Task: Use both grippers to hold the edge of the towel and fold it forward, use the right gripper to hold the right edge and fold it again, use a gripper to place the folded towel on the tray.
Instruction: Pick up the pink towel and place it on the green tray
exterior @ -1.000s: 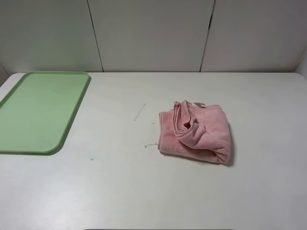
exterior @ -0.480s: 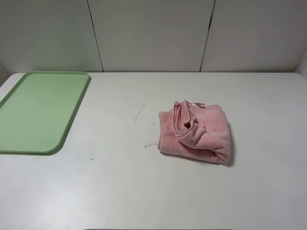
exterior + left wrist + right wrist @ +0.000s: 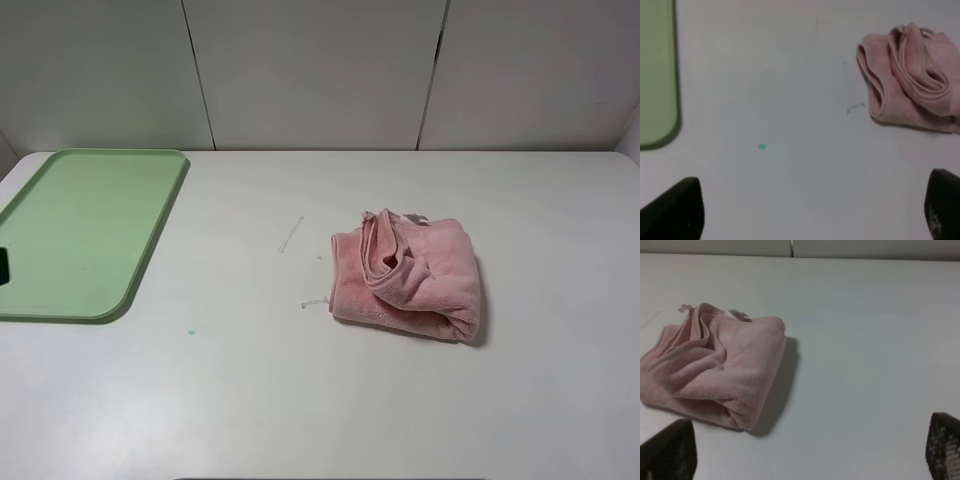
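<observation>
The pink towel (image 3: 408, 275) lies bunched and loosely folded on the white table, right of the middle, with a rolled hem curling across its top. Its white tag (image 3: 740, 315) shows at the far side. The light green tray (image 3: 80, 230) lies flat at the far left with nothing on it. My left gripper (image 3: 810, 215) is open, its fingertips (image 3: 675, 210) wide apart high above the table. My right gripper (image 3: 807, 455) is open too, high above the table and touching nothing. A black bit of the left arm (image 3: 2, 266) shows at the left edge.
Two thin white scraps (image 3: 291, 235) (image 3: 314, 303) lie left of the towel. A small teal speck (image 3: 191, 332) marks the table in front of the tray. A grey panelled wall (image 3: 320, 70) closes the far side of the table.
A black piece of the left arm has come into the exterior view at the left edge, over the tray. Towel and tray have not moved.
</observation>
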Tool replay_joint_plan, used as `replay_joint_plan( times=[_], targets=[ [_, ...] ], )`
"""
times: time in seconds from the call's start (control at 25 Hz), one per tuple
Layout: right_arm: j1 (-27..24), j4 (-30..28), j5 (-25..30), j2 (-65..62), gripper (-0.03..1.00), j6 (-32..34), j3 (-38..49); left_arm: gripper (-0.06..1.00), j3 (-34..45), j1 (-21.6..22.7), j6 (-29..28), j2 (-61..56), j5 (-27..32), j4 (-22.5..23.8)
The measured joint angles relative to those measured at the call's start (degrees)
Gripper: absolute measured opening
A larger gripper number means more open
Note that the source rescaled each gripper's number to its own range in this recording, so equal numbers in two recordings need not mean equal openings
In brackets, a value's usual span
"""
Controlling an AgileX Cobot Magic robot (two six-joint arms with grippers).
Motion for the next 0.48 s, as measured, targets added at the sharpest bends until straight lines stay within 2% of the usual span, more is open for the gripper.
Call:
replay_joint_plan(
  times=[0.32,0.48],
  targets=[
    [0.0,0.0,0.0,0.0,1.00,0.0,0.0,0.88,0.0,-0.6,6.2,15.2,-5.5,-8.7],
    [0.0,0.0,0.0,-0.1,1.00,0.0,0.0,0.88,0.0,-4.7,8.1,22.0,-9.5,-11.7]
  ],
)
